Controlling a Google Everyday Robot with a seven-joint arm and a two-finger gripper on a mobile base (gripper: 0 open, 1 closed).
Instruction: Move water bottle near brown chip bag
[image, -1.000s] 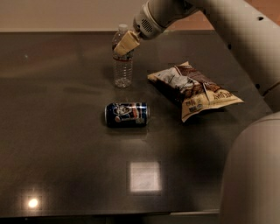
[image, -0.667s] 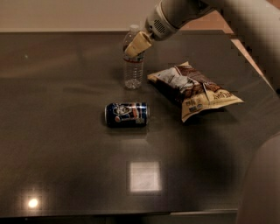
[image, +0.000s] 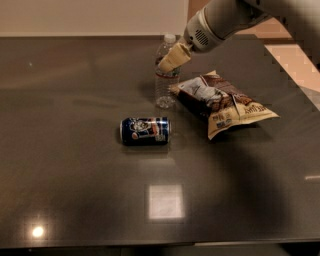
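Note:
The water bottle (image: 164, 82), clear with a white cap, stands upright on the dark table (image: 75, 150). It is just left of the brown chip bag (image: 222, 102), whose left edge almost touches it. My gripper (image: 174, 58), with cream fingers, comes in from the upper right and is shut on the bottle's upper part, below the cap.
A dark blue soda can (image: 145, 131) lies on its side in front of the bottle, a little to its left. The table's right edge (image: 300, 75) runs close behind the chip bag. My arm (image: 225, 20) spans the upper right.
My gripper has carried the water bottle to the right, from well left of the chip bag to right beside its left edge. The can and bag have not moved.

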